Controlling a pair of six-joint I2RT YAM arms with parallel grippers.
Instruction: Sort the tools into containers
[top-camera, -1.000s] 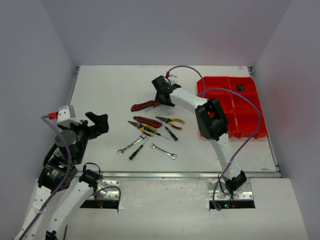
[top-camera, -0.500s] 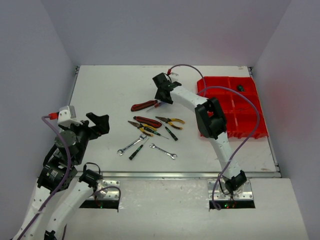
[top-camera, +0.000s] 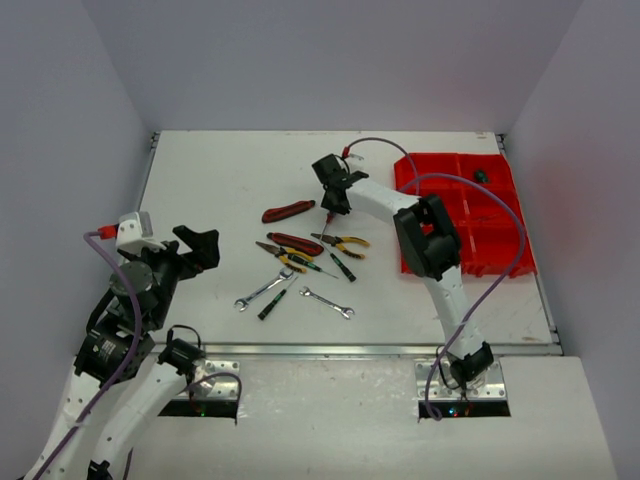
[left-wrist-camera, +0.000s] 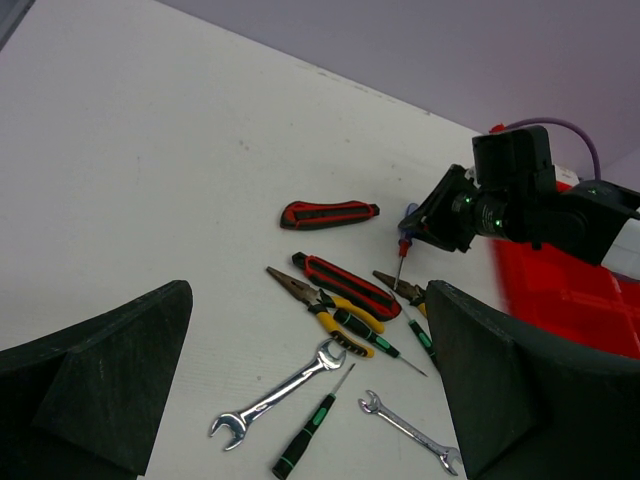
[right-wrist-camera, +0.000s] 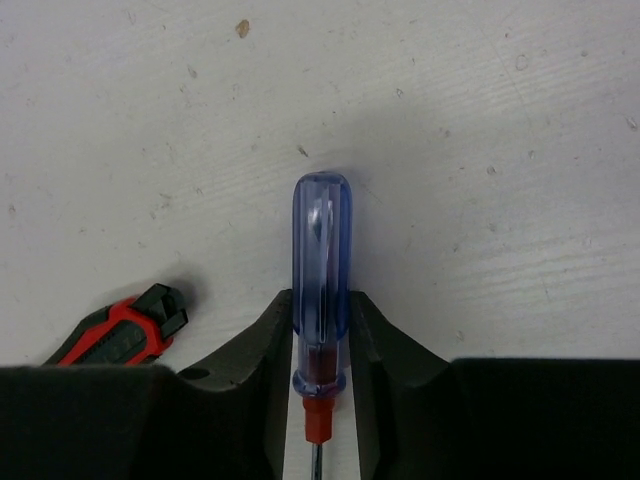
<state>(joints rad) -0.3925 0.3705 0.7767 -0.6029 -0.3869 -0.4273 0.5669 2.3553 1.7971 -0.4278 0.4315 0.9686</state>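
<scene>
From above, my right gripper (top-camera: 335, 197) hangs beyond the tool pile (top-camera: 300, 262), short of the red tray (top-camera: 480, 245), which holds one dark item (top-camera: 481, 176) I cannot identify; most of the sorting remains. My left gripper (top-camera: 198, 243) waits aside. Its wrist view shows its jaws apart and empty. In the right wrist view, my fingers (right-wrist-camera: 375, 350) clamp the blue-handled screwdriver (right-wrist-camera: 320, 250), its tip cut off.

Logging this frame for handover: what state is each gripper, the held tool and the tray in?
Right gripper, shut on blue-handled screwdriver.
Blue-handled screwdriver, held, shaft down.
Left gripper, open, empty.
Red tray, one small dark item inside.
Other tools, lying on the table.
</scene>
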